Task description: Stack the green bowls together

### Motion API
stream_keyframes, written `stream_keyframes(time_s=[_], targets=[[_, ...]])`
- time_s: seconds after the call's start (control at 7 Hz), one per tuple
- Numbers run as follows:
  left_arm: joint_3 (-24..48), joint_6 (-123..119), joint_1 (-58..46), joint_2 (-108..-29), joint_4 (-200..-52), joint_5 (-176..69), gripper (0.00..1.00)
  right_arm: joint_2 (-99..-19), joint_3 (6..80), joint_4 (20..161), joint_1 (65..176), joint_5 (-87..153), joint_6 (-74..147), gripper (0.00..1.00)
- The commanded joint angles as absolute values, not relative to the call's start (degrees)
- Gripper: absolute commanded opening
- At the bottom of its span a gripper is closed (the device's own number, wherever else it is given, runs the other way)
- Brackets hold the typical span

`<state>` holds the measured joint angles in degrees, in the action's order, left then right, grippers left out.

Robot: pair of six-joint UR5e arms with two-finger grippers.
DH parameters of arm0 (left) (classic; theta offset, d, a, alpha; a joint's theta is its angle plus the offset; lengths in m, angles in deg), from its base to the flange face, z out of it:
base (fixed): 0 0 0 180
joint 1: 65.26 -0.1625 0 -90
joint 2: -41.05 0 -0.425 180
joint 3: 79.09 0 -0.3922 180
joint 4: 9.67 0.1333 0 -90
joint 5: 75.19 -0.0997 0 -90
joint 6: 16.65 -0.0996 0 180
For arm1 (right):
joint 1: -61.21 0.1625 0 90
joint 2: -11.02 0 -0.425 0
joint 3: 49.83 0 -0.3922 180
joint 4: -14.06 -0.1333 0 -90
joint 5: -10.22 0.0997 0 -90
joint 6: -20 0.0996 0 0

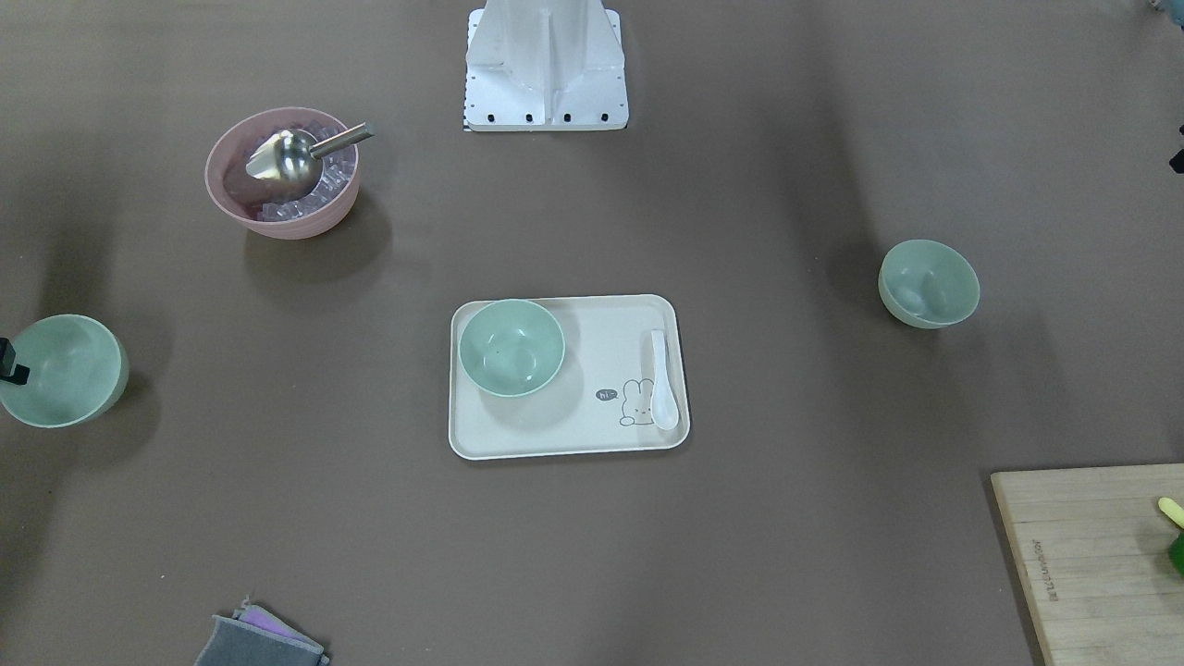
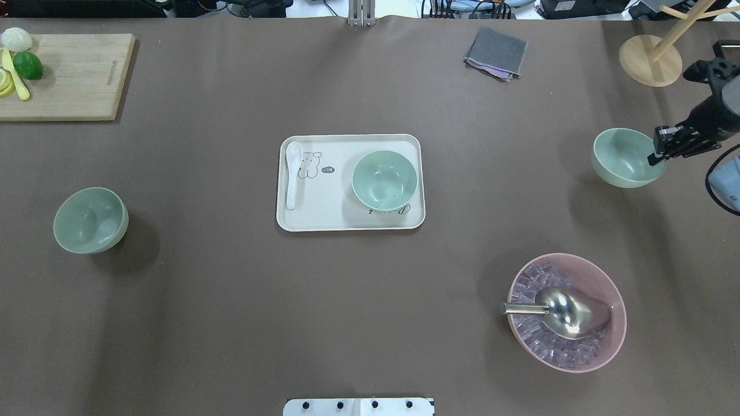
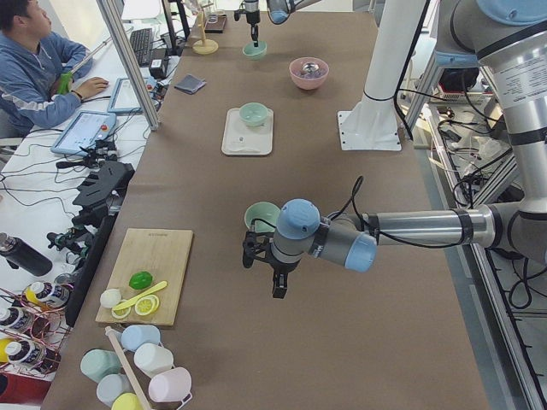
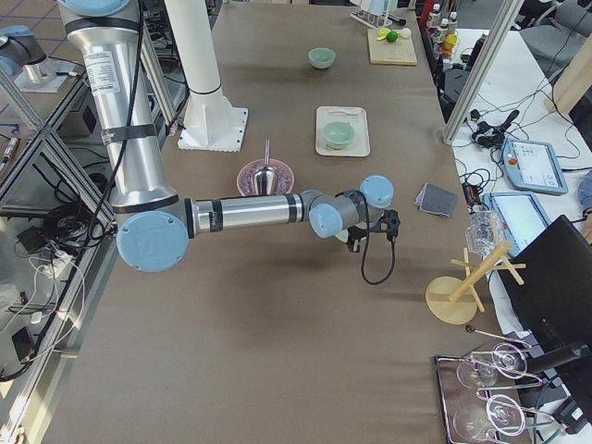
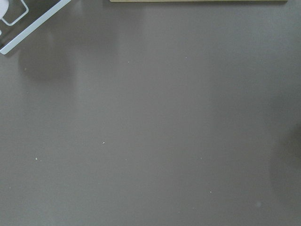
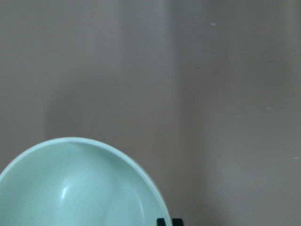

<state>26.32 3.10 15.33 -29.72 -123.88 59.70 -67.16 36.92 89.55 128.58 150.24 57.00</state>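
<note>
R end effector (image 2: 658, 155) gripping green bowl; cutting board (image 1: 1082, 555) cropped at edge

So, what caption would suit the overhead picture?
Unstacked green trio: tray bowl centre, left bowl alone, right bowl with the right claw at its rim.

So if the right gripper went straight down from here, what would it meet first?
The green bowl in the right gripper would probably meet the table top first; its height above it is unclear.
</note>
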Motion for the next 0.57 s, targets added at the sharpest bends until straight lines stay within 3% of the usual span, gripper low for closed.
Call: stream_keyframes(time_s=[0.0, 0.29, 0.43], targets=[[26.03, 17.04, 2.65, -34.42, -127.26, 56.50, 0.98, -62.20, 46.64, 94.84, 123.29, 153.12, 76.05, 0.00], [21.50, 30.23, -8.43, -41.96, -127.79, 50.08, 0.98, -55.89, 48.96, 94.57, 115.73, 150.78, 93.14, 0.00], [18.76, 32.98, -11.35, -44.53, -128.75, 49.97, 0.82, -53.77, 50.01, 94.57, 112.92, 148.67, 98.43, 0.00]])
